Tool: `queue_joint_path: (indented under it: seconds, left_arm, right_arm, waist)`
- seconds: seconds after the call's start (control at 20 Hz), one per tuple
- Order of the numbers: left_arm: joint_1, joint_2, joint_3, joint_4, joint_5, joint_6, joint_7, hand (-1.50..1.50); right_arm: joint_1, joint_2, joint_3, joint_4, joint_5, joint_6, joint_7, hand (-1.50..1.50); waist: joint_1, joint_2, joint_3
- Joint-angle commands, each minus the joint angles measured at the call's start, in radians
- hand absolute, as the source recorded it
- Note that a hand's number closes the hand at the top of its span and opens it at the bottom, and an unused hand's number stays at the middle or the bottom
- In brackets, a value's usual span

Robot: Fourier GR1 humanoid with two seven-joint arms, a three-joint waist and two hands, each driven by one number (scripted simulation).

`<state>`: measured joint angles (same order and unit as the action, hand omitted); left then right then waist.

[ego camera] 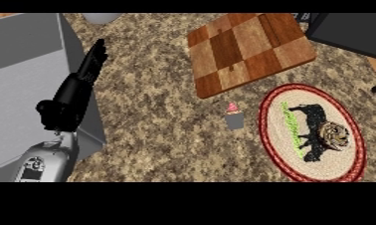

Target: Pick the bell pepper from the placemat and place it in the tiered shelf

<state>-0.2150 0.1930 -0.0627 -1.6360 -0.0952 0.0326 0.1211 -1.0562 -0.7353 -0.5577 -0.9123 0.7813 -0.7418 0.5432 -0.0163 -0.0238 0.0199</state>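
Note:
An oval braided placemat (312, 132) with a red rim and a dark animal picture lies at the right of the counter. The bell pepper, a round tan-and-black patterned thing, lies on the right part of it. The grey tiered shelf (29, 64) fills the left side. My left hand (73, 94) hangs over the shelf's right edge, its straight fingers (95, 57) pointing away from me and holding nothing that I can see. My right hand is out of view.
A checkered wooden cutting board (249, 52) lies at the back centre. A small cupcake (234, 115) with pink icing stands just left of the placemat. A dark appliance (345, 32) sits at the back right, and a grey bowl rim (103, 18) shows at the top.

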Motion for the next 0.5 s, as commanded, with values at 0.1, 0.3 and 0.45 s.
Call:
queue_joint_path:
  seconds: [0.1,0.3,0.45]
  left_arm:
    - [0.081,-0.064,-0.007,0.111,0.002,0.031,-0.017,0.0]
    - [0.119,-0.044,0.018,0.057,0.0,0.031,-0.008,0.0]
    - [0.126,-0.026,0.036,0.051,0.014,0.011,0.02,0.0]
  right_arm:
    - [0.066,-0.08,-0.077,-0.089,-0.038,0.128,0.177,-1.5]
    - [0.198,-0.164,-0.111,-0.175,-0.074,0.309,0.231,-1.5]
    - [0.278,-0.185,-0.159,-0.272,-0.128,0.403,0.275,-1.5]
  waist:
    - [-0.045,0.012,-0.023]
    - [-0.067,0.003,-0.022]
    - [-0.082,-0.001,-0.022]
